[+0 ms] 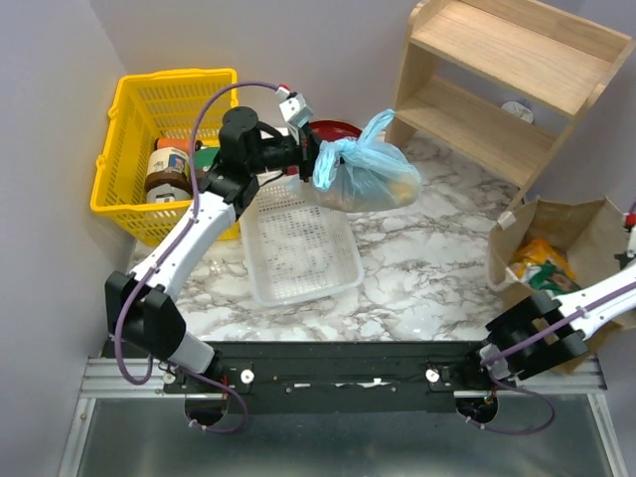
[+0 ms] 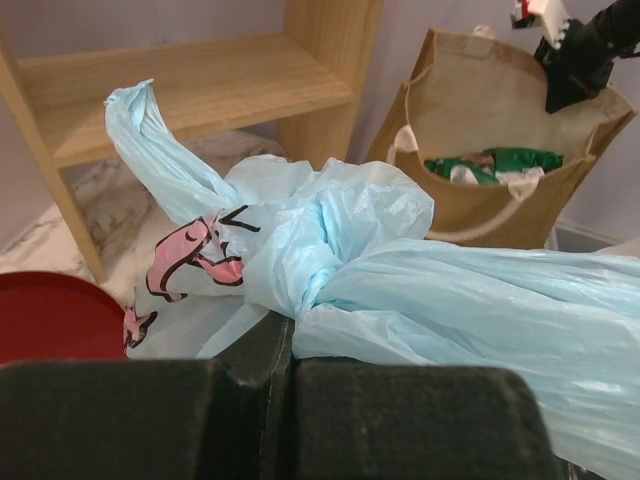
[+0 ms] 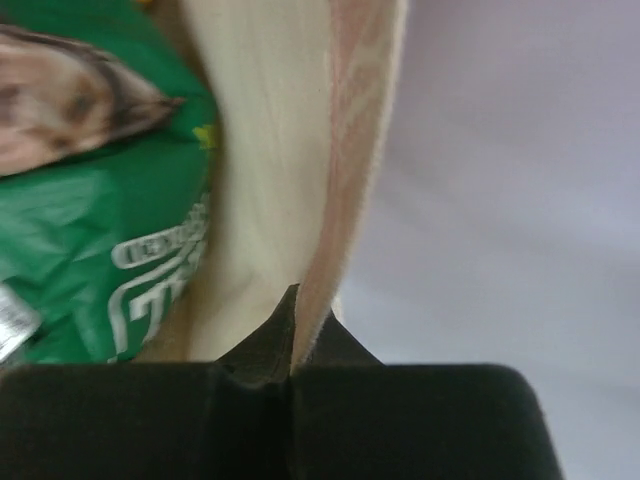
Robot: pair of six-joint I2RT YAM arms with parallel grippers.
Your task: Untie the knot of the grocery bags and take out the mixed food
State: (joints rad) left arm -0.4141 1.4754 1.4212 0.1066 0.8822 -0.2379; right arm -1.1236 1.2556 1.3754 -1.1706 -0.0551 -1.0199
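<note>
The left gripper (image 2: 291, 335) pinches the flimsy, slippery-looking blue plastic bag (image 2: 450, 300) below its knot (image 2: 300, 265), the spot I'd grab, while the right gripper (image 3: 292, 315) clamps the stiffer cloth bag (image 3: 265, 150) by its rim.

The carrier bag (image 1: 363, 174) is thin translucent plastic — crinkled, faintly shiny. The cloth bag (image 1: 586, 224) is matt brown weave, the crisp bag (image 3: 90, 230) glossy film. The shelf (image 1: 517, 60) is smooth pale wood; the tabletop (image 1: 427, 288), polished marble-look.
</note>
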